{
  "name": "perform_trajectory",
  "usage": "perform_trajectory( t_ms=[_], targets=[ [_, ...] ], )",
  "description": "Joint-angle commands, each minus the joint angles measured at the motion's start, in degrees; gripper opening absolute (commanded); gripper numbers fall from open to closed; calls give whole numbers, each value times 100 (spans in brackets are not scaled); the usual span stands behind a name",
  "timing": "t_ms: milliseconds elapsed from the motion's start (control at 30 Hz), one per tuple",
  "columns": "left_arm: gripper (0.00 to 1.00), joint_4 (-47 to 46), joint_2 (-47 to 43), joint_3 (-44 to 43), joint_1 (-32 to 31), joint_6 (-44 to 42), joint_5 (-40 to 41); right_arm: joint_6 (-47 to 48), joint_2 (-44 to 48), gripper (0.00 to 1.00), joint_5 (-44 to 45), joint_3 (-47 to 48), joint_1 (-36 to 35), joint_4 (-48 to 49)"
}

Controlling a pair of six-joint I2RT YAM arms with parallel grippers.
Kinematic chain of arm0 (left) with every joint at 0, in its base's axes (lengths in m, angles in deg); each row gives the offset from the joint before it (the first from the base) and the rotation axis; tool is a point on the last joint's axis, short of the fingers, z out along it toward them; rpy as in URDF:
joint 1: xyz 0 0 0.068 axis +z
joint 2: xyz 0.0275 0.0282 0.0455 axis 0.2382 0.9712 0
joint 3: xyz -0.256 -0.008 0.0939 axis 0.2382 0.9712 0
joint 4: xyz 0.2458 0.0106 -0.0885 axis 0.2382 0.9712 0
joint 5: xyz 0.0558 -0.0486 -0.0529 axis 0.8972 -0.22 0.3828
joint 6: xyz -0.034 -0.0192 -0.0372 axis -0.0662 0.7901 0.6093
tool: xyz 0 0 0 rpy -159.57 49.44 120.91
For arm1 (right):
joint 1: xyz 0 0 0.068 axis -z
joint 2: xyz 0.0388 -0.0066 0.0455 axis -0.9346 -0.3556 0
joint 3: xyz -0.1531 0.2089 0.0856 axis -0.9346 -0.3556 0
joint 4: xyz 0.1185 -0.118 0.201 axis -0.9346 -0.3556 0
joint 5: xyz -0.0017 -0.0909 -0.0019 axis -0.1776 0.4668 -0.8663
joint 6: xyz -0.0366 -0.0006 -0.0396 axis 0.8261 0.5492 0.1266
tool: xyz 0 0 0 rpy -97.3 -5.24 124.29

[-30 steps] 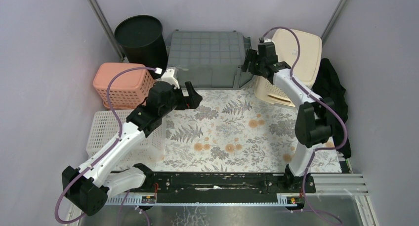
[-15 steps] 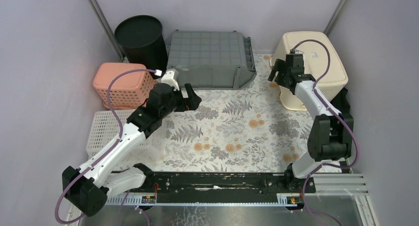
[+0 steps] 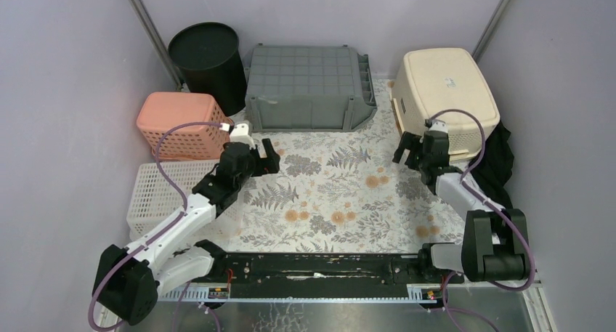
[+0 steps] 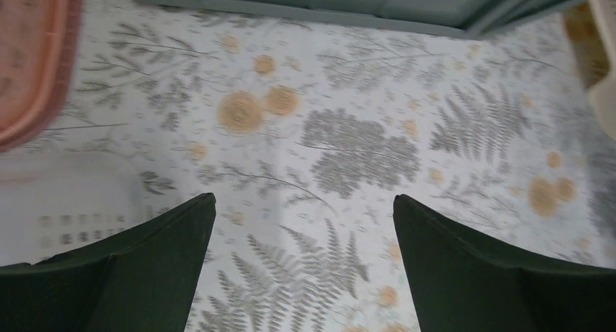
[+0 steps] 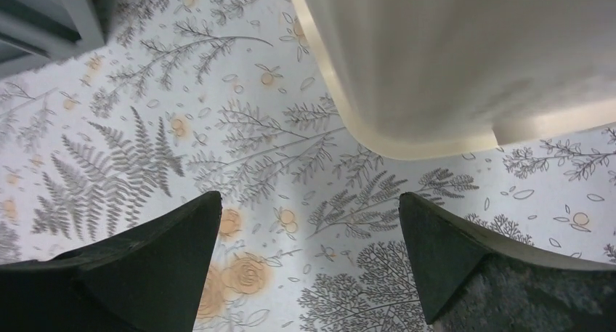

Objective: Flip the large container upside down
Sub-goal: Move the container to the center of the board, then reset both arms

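Note:
A large grey container (image 3: 309, 85) stands upside down at the back centre, its ribbed bottom facing up; its edge shows in the left wrist view (image 4: 349, 1). A cream container (image 3: 444, 85) stands upside down at the back right, and the right wrist view shows its side and rim (image 5: 450, 63). My left gripper (image 3: 267, 158) is open and empty over the floral mat, in front of the grey container (image 4: 305, 208). My right gripper (image 3: 407, 152) is open and empty, just in front of the cream container's near left corner (image 5: 309, 205).
A black bucket (image 3: 207, 56) stands at the back left. A pink basket (image 3: 178, 125) and a white lattice basket (image 3: 156, 194) stand at the left. A black cloth (image 3: 501, 165) lies at the right wall. The floral mat (image 3: 341, 194) covers the table's middle.
The cream container went from tilted on its side to upside down on the table. My right gripper drew back toward me and lower. My left gripper also pulled back a little.

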Motion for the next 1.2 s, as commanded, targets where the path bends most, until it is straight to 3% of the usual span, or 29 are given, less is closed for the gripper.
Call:
perform_trajectory(
  t_ms=[0,200,300,467,500,633,933,1033,1167],
  targets=[
    [100,-941,-65,336,220,-585,758,437,466,99,113,-778,22,1882],
    [100,-2285,-110,1193,312,-1549,1507,605,900,99,193,-1609,18,2986],
    [100,-3081,116,1582,375,-2064,1739,692,1073,99,731,-1883,14,3074],
    [100,-3490,574,1627,637,-2334,1828,530,1184,99,1024,-3012,15,4569],
    [100,-3670,611,1725,701,-2327,1804,536,1268,99,986,-2981,22,4341],
    [100,-4957,813,2465,959,-2334,1646,447,1270,99,1205,-2976,22,4356],
    [100,-5505,1146,2471,1287,-2655,1124,763,641,99,1302,-3204,19,5890],
    [100,-5665,1264,2426,1616,-2551,739,884,335,99,1789,-3127,36,6180],
    [100,-5867,1510,2334,2251,-2297,-125,1108,-488,99,1650,-3145,40,7126]
  ],
)
